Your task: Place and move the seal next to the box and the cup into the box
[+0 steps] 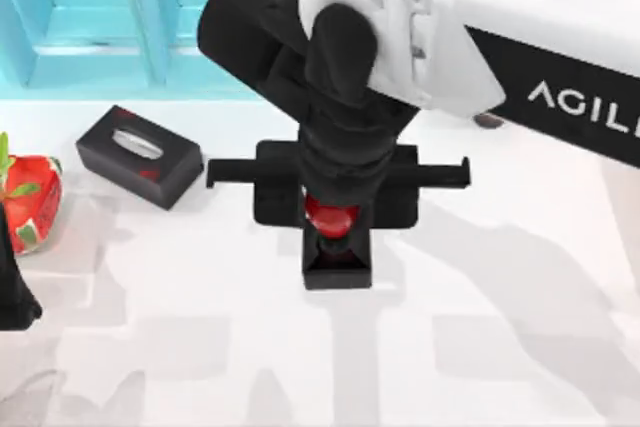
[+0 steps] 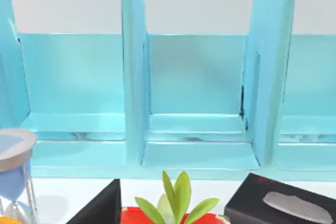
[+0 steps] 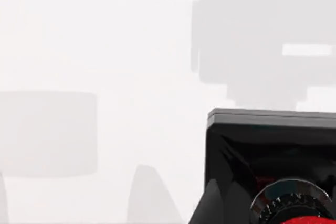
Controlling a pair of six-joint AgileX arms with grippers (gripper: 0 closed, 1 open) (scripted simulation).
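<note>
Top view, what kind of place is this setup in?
Likely a simulated desk or office tabletop: a turquoise compartment organizer at the back, a black tissue box and a seal on the white table, under the right pincer.

Bright, even light from above — soft grey arm shadows spread over the white worktop (image 1: 500, 347) toward six o'clock; glossy glare marks the seal (image 1: 333, 217) — edges stay crisp.
</note>
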